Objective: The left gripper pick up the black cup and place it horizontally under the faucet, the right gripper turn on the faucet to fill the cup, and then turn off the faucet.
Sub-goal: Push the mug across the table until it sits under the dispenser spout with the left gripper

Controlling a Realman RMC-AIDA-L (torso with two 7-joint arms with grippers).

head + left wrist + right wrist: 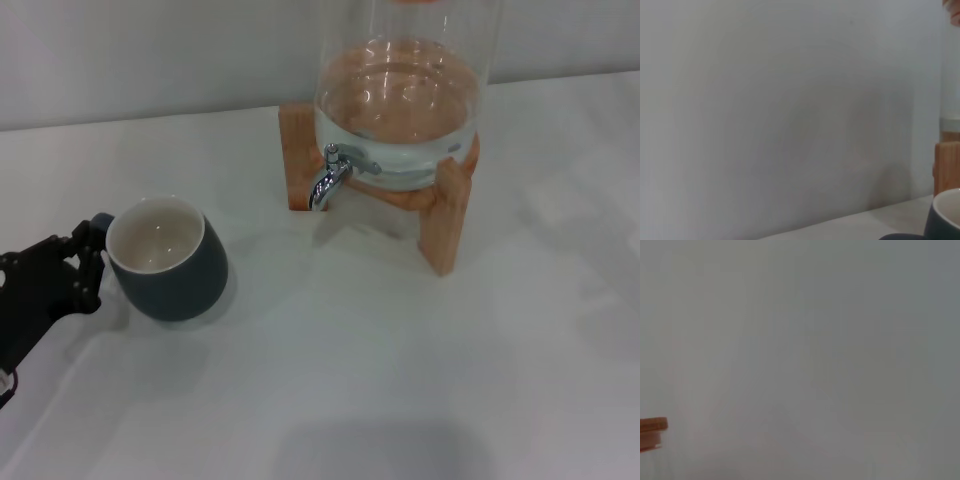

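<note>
On the white bench (400, 380), the left pincer (80, 262) sits at the black cup's (170, 260) handle, grip unclear; squeeze the handle firmly, then lift straight toward the faucet (330, 178).

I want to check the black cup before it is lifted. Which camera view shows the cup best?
The head view shows the black cup best: whole, upright on the table, cream inside visible, the left gripper at its handle side. The left wrist view catches only part of its rim and wall at the picture's edge. The right wrist view does not show it.
</note>
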